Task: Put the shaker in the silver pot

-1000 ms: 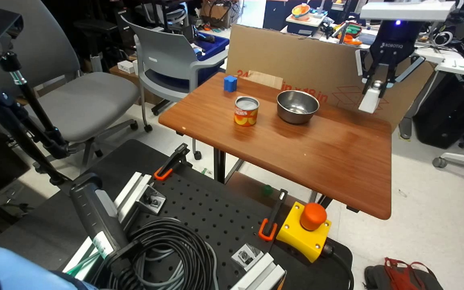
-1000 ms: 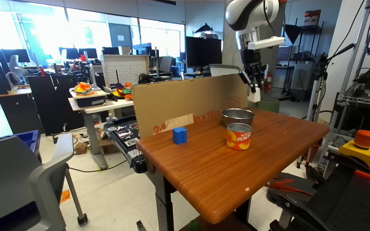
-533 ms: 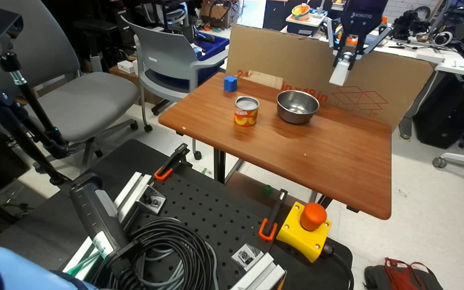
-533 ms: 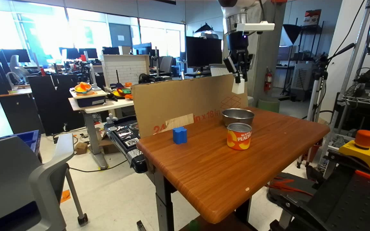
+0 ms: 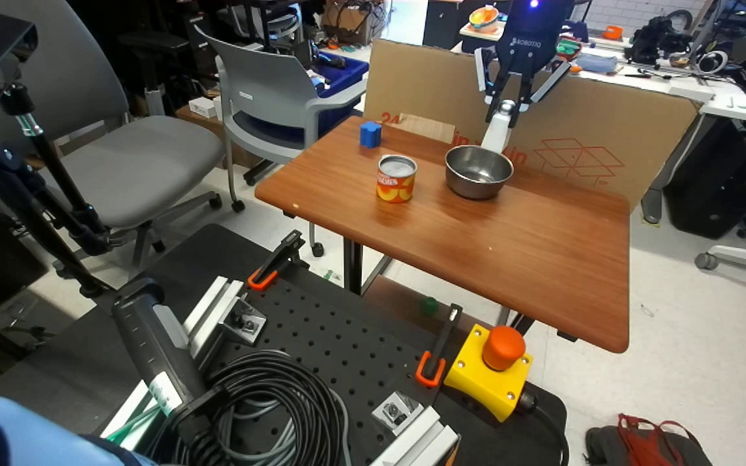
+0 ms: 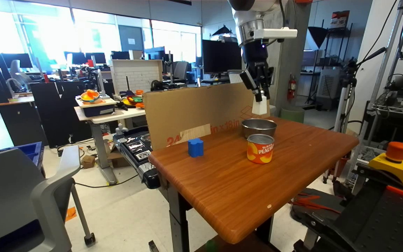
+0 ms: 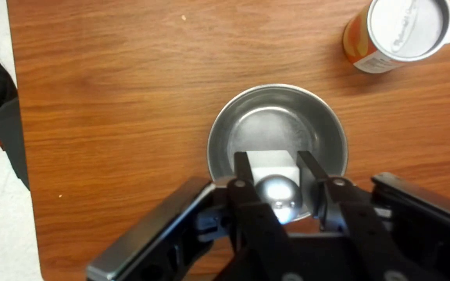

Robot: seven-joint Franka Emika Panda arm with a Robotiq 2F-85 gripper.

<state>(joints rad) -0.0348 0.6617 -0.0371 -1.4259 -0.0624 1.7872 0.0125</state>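
- White and slim, the shaker [image 6: 259, 106] hangs just above the silver pot [image 5: 473, 188], with a thin gap between its lower end and the pot's rim in an exterior view.
- Clenched around the shaker's upper part, the gripper [image 7: 274, 168] holds it from two sides; in the wrist view both overlap the pot's mouth.
- Done, as I judge it: grasp, lift and most of the carry to the pot. Left: lowering past the pot's rim, letting go and rising away.
- Whether the shaker is squarely over the pot, or a little off toward the cardboard sheet [image 5: 574, 113] behind the pot, I cannot tell; a low approach could clip the pot's rim.
- Near the pot but apart from it stands the peach can [image 5: 396, 180], and beyond that, farther from the pot, the blue block [image 5: 370, 134].
- On the pot's side away from the can, a broad stretch of table [image 7: 111, 128] runs to its edge; that seems the roomier way to swing. The edge by the cardboard lies much nearer the pot, so upward looks the safest exit.
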